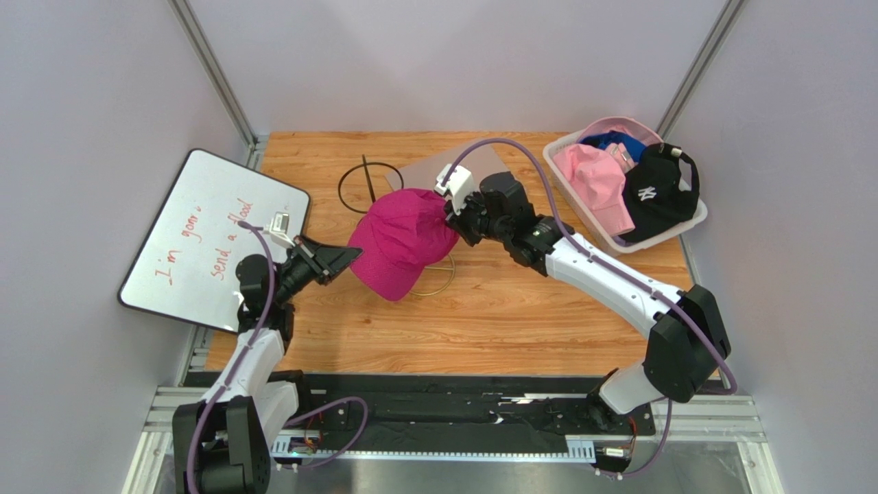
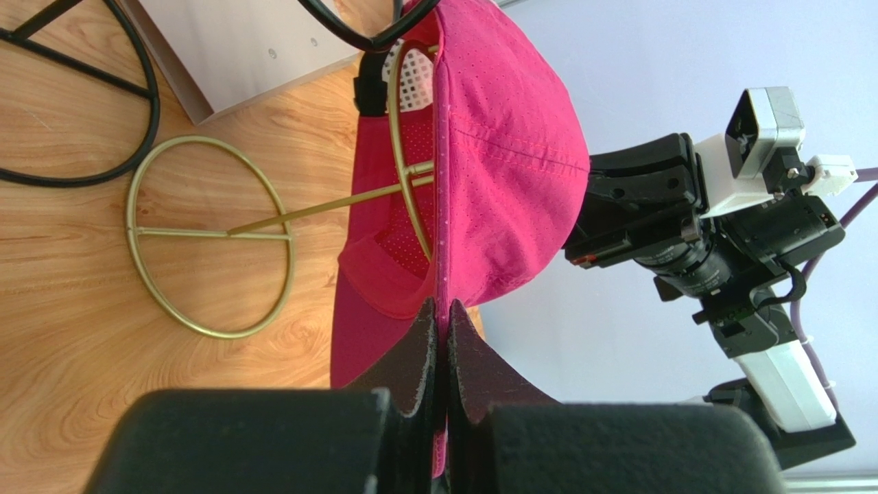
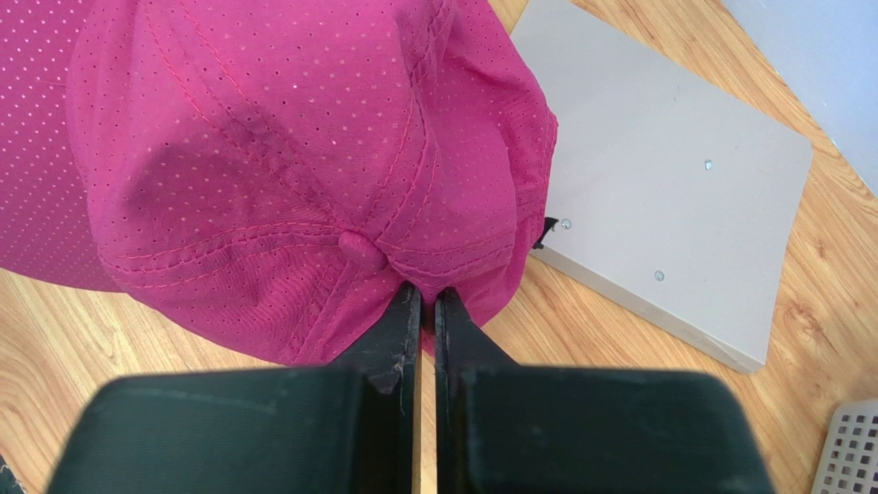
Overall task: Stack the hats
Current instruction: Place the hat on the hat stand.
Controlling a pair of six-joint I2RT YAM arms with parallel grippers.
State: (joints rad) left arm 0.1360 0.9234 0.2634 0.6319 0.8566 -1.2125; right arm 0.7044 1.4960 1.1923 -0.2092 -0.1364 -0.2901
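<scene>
A magenta baseball cap (image 1: 400, 242) hangs over the middle of the table, draped on a gold wire frame (image 2: 206, 237). My left gripper (image 1: 345, 259) is shut on the cap's lower edge, with the fabric pinched between its black fingertips (image 2: 417, 340). From the right, my right gripper (image 1: 453, 218) is shut on a fold of the crown (image 3: 289, 154), just below the top button. More hats lie in the basket at the right: a pink one (image 1: 600, 185), a black cap (image 1: 660, 190) and a blue one (image 1: 618, 139).
A white mesh basket (image 1: 670, 228) sits at the table's far right. A black wire frame (image 1: 366, 185) and a grey board (image 3: 670, 196) lie behind the cap. A whiteboard (image 1: 211, 242) with red writing leans at the left edge.
</scene>
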